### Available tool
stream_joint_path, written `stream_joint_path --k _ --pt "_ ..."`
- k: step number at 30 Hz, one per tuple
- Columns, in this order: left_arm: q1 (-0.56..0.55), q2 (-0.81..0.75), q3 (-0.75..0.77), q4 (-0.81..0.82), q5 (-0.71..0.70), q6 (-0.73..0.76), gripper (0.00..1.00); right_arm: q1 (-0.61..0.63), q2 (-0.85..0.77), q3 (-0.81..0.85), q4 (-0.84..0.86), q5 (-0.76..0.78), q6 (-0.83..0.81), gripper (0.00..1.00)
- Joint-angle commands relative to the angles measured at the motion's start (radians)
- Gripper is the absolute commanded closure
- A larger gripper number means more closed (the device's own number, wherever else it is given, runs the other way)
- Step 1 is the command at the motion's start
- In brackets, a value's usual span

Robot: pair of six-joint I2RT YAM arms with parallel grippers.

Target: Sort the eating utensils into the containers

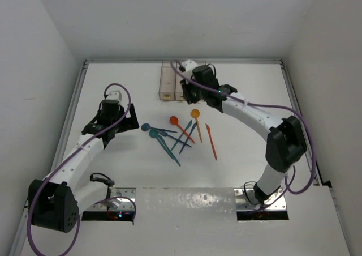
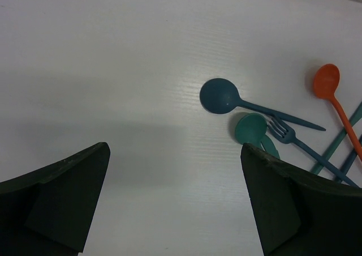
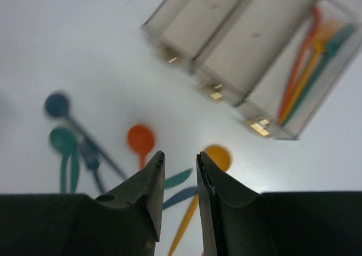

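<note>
- Three clear, brownish plastic bins (image 3: 226, 35) joined in a row are seen in the upper right of the right wrist view. A few orange and teal pieces are lying in the bin at the far right, and the other two look bare.
- Many thin plastic spoons, forks and knives (image 1: 180, 134) are left in a crossed heap in the middle of the top view, below the bins.
- The right gripper (image 3: 180, 160) is open only a crack, and nothing is held in it. It is hung near the front ends of the bins.
- The left gripper (image 2: 174, 148) is spread wide, and nothing is held in it. A dark blue round spoon (image 2: 219, 96) is seen ahead of it, right of the middle, not between the fingers.
- Two pieces could be pinched at once, because the handles are laid across each other.
- A piece could be dropped, because each one is thin and flat on the table, so little can be gripped.
- A piece could be caught on a rim and tipped out, because the bins are narrow.
- The arms could be bumped together if the heap is reached for from both sides.
</note>
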Motion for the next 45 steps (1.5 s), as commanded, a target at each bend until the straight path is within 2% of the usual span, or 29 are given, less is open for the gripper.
stream_joint_path --k 1,2,8,23,26,27,28,32,38,41,45 --pt "-0.009 -0.023 0.043 0.012 -0.021 -0.013 0.0 0.067 -0.034 -0.095 -0.034 -0.091 -0.096 0.7" --pt "-0.009 -0.022 0.043 0.011 -0.027 -0.016 0.0 0.108 -0.042 -0.174 -0.031 -0.102 -0.093 0.7" --pt "-0.009 -0.026 0.045 0.003 -0.053 -0.031 0.0 0.194 -0.033 -0.276 -0.018 -0.097 -0.088 0.68" --pt "-0.008 -0.03 0.04 0.003 -0.053 -0.039 0.0 0.234 0.179 -0.231 -0.033 -0.133 -0.105 0.65" --pt "-0.009 -0.031 0.04 0.003 -0.053 -0.039 0.0 0.238 0.196 -0.239 -0.027 -0.125 -0.102 0.71" --pt "-0.009 -0.03 0.04 0.003 -0.053 -0.039 0.0 0.241 0.194 -0.24 -0.027 -0.119 -0.101 0.75" --pt "-0.009 -0.031 0.04 0.003 -0.053 -0.039 0.0 0.241 0.19 -0.248 -0.022 -0.119 -0.101 0.86" --pt "-0.009 -0.031 0.04 0.003 -0.051 -0.037 0.0 0.241 0.128 -0.265 -0.004 -0.099 -0.105 1.0" --pt "-0.009 -0.03 0.04 0.006 -0.044 -0.037 0.0 0.217 0.021 -0.201 -0.001 0.051 -0.099 1.0" --pt "-0.009 -0.031 0.04 0.006 -0.042 -0.036 0.0 0.163 0.012 -0.118 -0.004 0.11 -0.055 1.0" --pt "-0.009 -0.025 0.04 0.006 -0.038 -0.034 0.0 0.016 0.064 0.057 -0.022 0.165 0.083 1.0"
